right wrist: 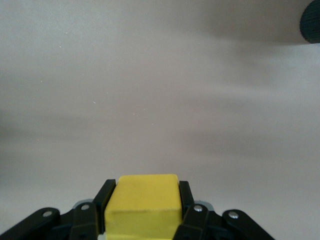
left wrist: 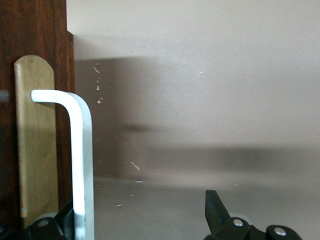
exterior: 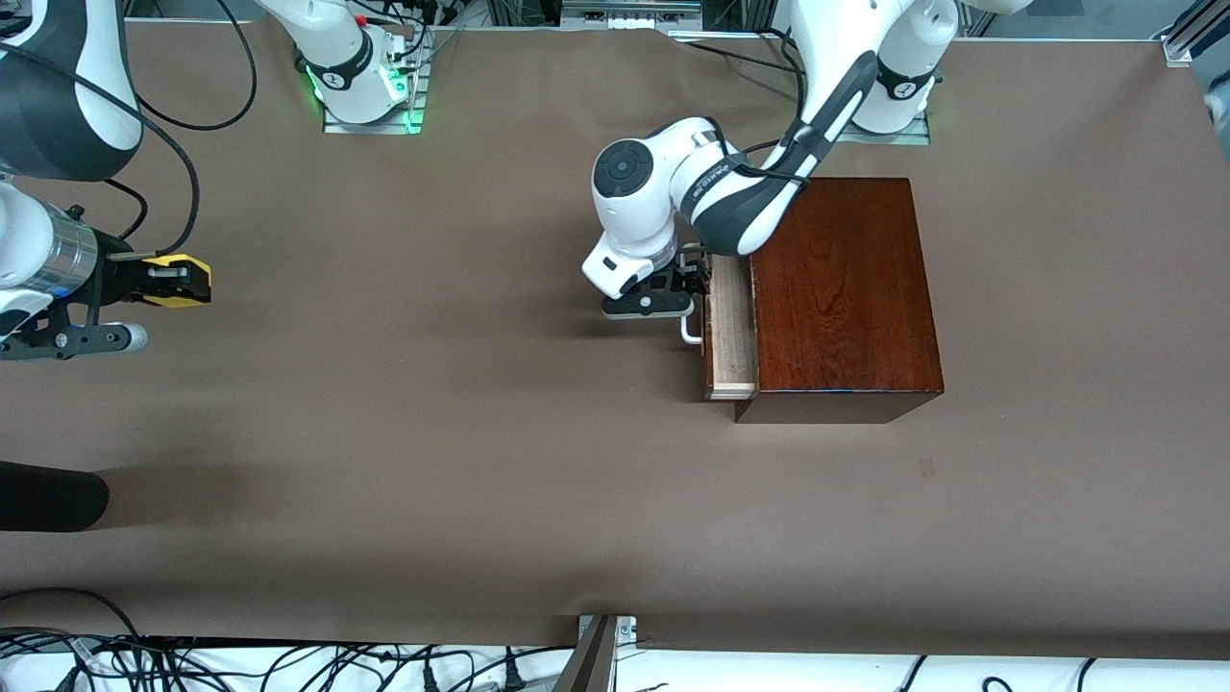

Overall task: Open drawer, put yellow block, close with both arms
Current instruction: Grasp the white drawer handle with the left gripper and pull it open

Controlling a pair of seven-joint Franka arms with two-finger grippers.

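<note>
The dark wooden box (exterior: 836, 298) stands toward the left arm's end of the table. Its drawer (exterior: 732, 327) is pulled out a little, so the pale tray shows. My left gripper (exterior: 688, 286) is at the drawer front and is open. In the left wrist view the white handle (left wrist: 82, 165) runs between the fingers (left wrist: 215, 207), close to one of them and not clamped. My right gripper (exterior: 183, 281) hangs over the right arm's end of the table. It is shut on the yellow block (right wrist: 144, 202), which also shows in the front view as the yellow block (exterior: 178, 282).
A black rounded object (exterior: 48, 495) juts in over the table at the right arm's end, nearer the front camera. Cables and a metal bracket (exterior: 601, 644) lie along the table edge nearest the front camera. Bare brown tabletop (exterior: 432, 384) spreads between the two grippers.
</note>
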